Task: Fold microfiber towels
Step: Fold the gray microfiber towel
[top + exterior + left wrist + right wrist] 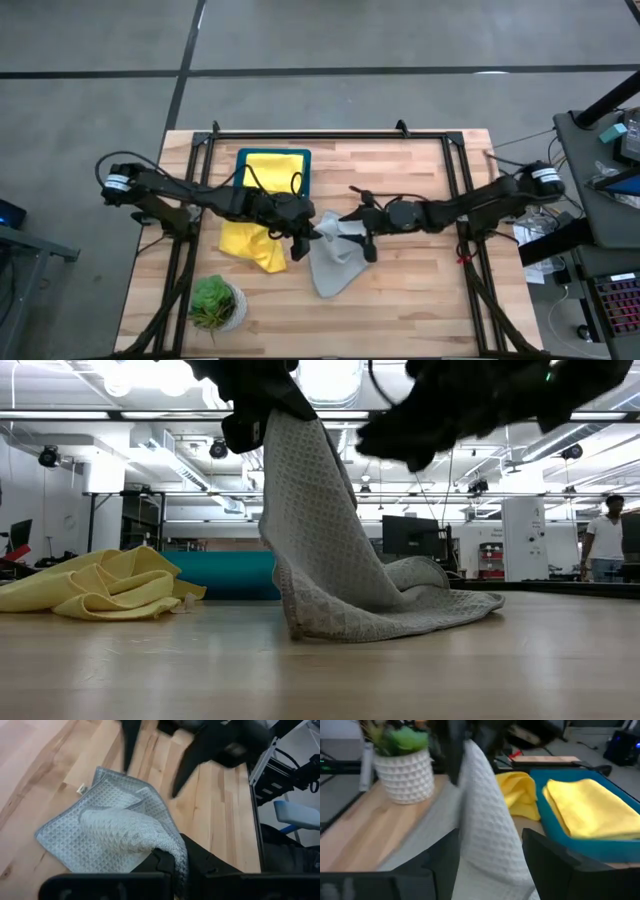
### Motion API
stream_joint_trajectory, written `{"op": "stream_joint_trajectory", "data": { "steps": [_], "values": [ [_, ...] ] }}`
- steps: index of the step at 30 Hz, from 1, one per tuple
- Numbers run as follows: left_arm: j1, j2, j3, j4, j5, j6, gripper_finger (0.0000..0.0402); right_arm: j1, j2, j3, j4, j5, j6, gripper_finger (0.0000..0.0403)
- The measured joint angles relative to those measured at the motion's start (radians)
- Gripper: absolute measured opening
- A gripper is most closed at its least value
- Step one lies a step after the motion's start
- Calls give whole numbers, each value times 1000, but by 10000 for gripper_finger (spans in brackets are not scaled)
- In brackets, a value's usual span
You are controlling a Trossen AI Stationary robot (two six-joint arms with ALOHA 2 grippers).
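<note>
The microfiber towels are partly done: a yellow towel (272,168) is laid folded in the teal tray (243,157). The grey towel (333,262) is pinched by the clenched left gripper (312,237), released by the spread right gripper (358,238); the crumpled yellow towel (252,246) is left.

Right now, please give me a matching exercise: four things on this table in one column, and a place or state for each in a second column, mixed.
Things:
1. grey towel
2. folded yellow towel
3. crumpled yellow towel
4. potted plant

Places or states:
A. inside the teal tray
B. near the table's front left corner
C. one corner lifted by the left gripper
D. loose on the wood, beside the tray

Pairs: 1-C, 2-A, 3-D, 4-B
</note>
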Motion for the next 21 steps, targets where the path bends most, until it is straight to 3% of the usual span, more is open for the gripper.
{"op": "stream_joint_trajectory", "data": {
  "steps": [7,14,17,21],
  "values": [
    [0,1,-1,8,0,-1,0,0,190,29,170,10,34,194],
    [-2,1,-3,17,0,-1,0,2,264,82,171,138,33,181],
    [-2,1,-5,16,0,-1,0,2,255,81,159,153,33,144],
    [-2,5,-6,19,0,0,0,2,206,82,81,153,22,52]
  ]
}}
